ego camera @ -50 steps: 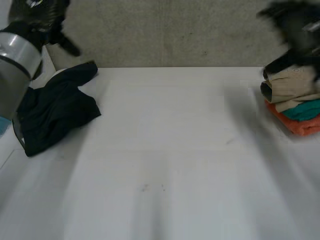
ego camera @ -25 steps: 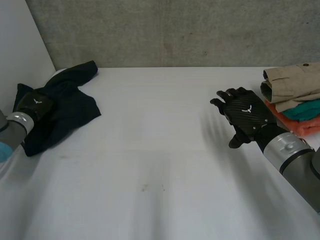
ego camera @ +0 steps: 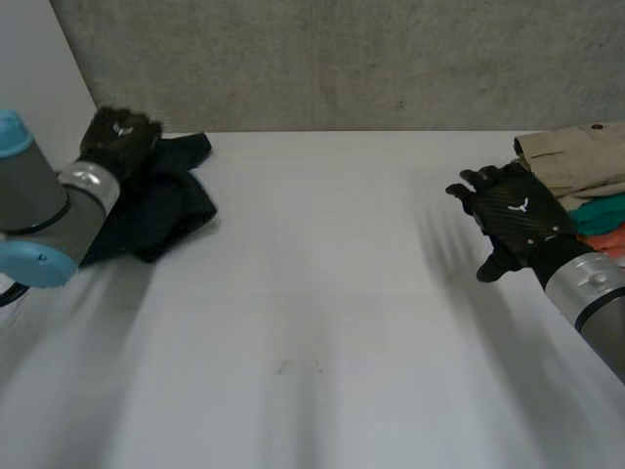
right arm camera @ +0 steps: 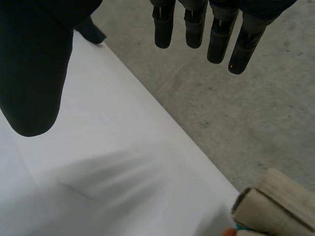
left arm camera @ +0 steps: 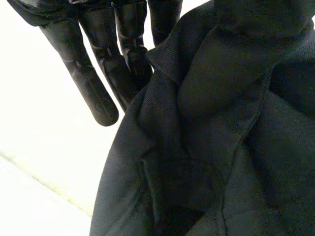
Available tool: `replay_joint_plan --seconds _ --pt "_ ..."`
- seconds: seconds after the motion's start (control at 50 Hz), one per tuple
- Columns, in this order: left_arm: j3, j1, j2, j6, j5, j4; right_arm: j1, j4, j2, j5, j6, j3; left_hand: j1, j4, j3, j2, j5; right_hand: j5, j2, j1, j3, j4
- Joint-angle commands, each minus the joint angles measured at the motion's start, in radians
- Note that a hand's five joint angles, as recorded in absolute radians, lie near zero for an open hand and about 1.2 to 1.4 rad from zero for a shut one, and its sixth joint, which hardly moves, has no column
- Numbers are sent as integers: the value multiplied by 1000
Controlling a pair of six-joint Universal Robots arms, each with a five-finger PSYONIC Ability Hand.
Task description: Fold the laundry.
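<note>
A dark crumpled garment (ego camera: pixel 166 200) lies at the table's far left. My left hand (ego camera: pixel 119 140) sits on its far edge. In the left wrist view the cloth (left arm camera: pixel 221 147) bunches up against the palm beside the long fingers (left arm camera: pixel 98 88), pinched there. My right hand (ego camera: pixel 513 220) hovers open over the table's right side, fingers spread, just short of the folded pile. Its straight fingers (right arm camera: pixel 197 29) and thumb (right arm camera: pixel 34 64) hold nothing in the right wrist view.
A pile of folded clothes stands at the right edge: beige (ego camera: pixel 576 161) on top, teal (ego camera: pixel 601 213) and orange (ego camera: pixel 610 239) below. The beige fold (right arm camera: pixel 275 201) lies beyond my right palm. A grey wall (ego camera: pixel 342 59) backs the white table (ego camera: pixel 322 293).
My left hand has moved from the garment's left side to its far edge and closed on it, bunching the cloth to the right. My right hand has drifted right toward the pile.
</note>
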Motion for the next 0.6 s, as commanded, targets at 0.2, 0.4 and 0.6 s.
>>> replay_joint_plan --seconds 0.2,0.4,0.6 --pt "-29 -557 -4 -464 -124 38 -23 0 -27 134 16 -40 -741 -860 -853 -848 -824 -60 -45 -22 -36 -59" --pt "-70 -502 80 -452 -134 32 -14 76 -30 142 65 -34 -897 -1016 -1009 -1003 -979 -60 -45 -22 -36 -59" --pt "-211 -251 186 -252 -121 -38 48 391 -42 64 96 -53 -873 -992 -985 -980 -956 -60 -45 -22 -36 -59"
